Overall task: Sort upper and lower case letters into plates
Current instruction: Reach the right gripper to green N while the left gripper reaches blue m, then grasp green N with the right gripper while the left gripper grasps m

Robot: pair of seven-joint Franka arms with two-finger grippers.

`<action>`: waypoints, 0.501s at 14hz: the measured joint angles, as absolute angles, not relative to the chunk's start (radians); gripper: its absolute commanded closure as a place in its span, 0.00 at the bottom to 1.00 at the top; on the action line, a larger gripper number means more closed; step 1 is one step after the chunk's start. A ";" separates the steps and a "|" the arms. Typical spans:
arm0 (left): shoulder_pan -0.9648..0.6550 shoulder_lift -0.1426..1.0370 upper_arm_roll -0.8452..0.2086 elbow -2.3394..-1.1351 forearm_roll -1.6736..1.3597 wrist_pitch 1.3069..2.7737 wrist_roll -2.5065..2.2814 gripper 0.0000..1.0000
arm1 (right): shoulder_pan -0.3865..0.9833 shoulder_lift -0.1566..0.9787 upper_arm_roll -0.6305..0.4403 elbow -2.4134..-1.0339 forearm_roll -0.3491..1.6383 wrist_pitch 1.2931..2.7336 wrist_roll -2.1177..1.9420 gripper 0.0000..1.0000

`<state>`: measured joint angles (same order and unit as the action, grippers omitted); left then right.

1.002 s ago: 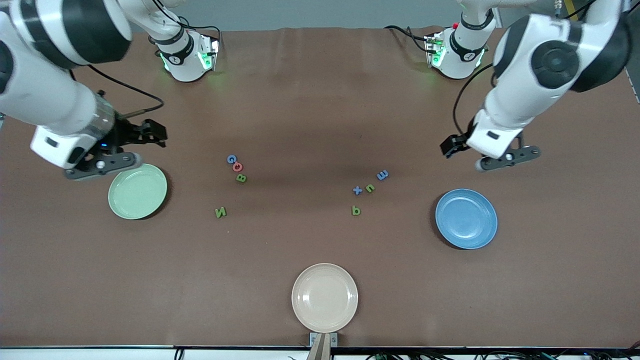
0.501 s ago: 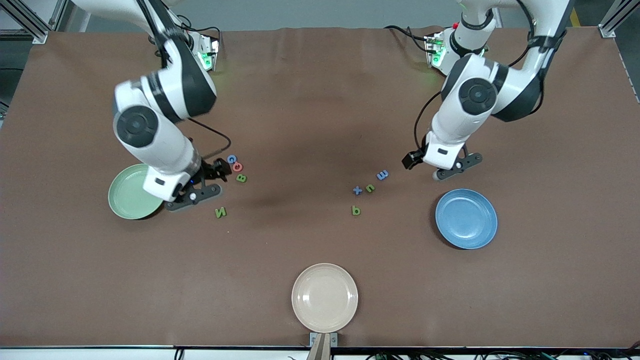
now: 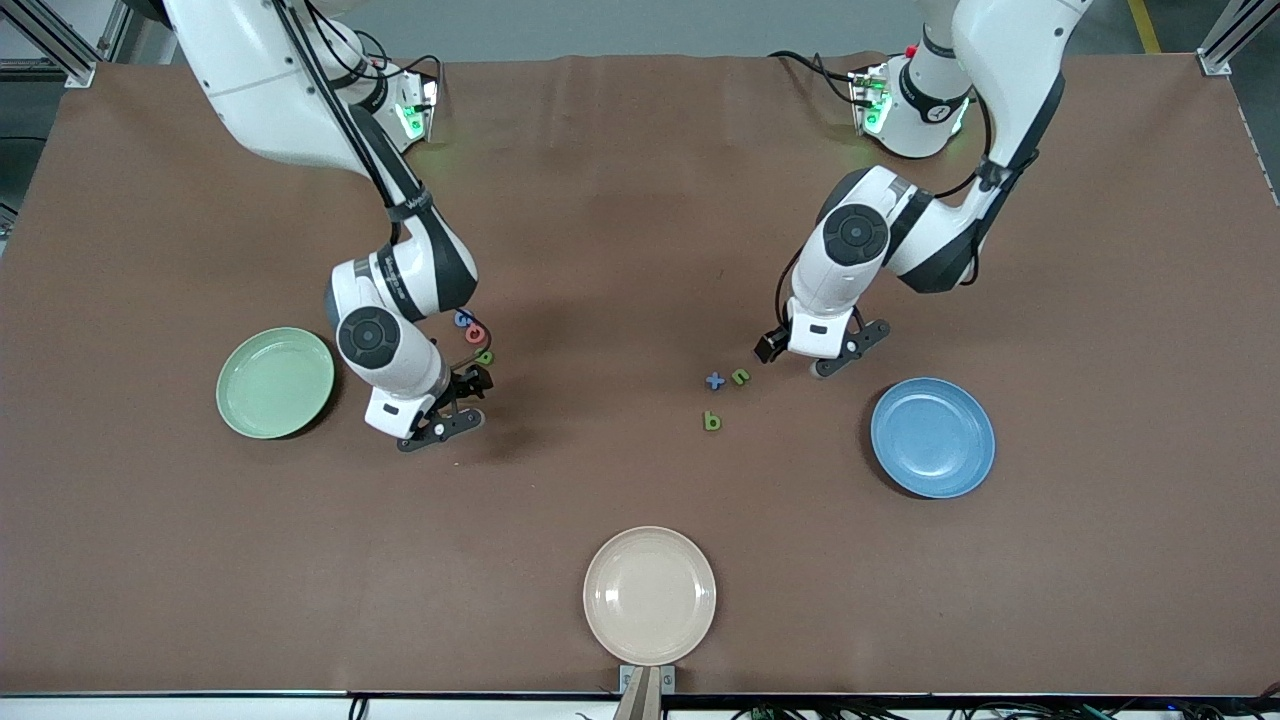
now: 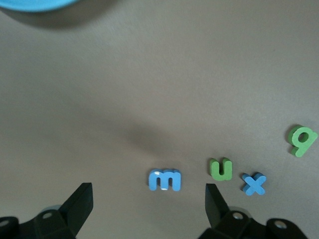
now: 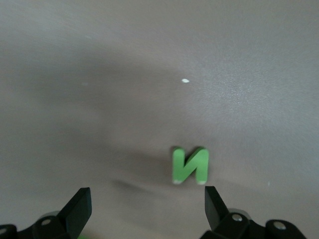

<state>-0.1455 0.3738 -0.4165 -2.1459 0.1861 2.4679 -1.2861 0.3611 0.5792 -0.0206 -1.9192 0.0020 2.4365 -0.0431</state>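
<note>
Letters, small chunky pieces, lie on matte brown table (image 3: pixel 640 200): blue m (image 4: pixel 164 179) under left hand (image 4: pixel 147 199), green N (image 5: pixel 190 165) under right hand (image 5: pixel 147 201). Both hands spread wide, w/o load.

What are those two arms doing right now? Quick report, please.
Left gripper open over blue m. Right gripper open over green N. All three plates empty. Nothing in the way.
</note>
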 measured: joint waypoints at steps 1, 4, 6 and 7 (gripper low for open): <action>-0.155 0.389 -0.417 -2.145 0.186 2.482 -1.310 0.03 | 0.342 0.596 -0.023 -1.915 0.002 2.444 -0.069 0.00; -0.174 0.423 -0.417 -2.145 0.187 2.503 -1.353 0.09 | 0.285 0.618 -0.023 -1.893 0.014 2.444 -0.119 0.00; -0.179 0.446 -0.417 -2.145 0.187 2.524 -1.364 0.11 | 0.284 0.621 -0.019 -1.879 0.038 2.440 -0.123 0.00; -0.182 0.458 -0.416 -2.145 0.187 2.533 -1.372 0.12 | 0.287 0.625 -0.015 -1.874 0.041 2.439 -0.123 0.01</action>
<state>-0.1820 0.4579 -0.4165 -2.1446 0.1867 2.5333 -1.3723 0.2869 0.6247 -0.0152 -1.8740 0.0414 2.4386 -0.1233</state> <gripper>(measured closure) 0.088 0.000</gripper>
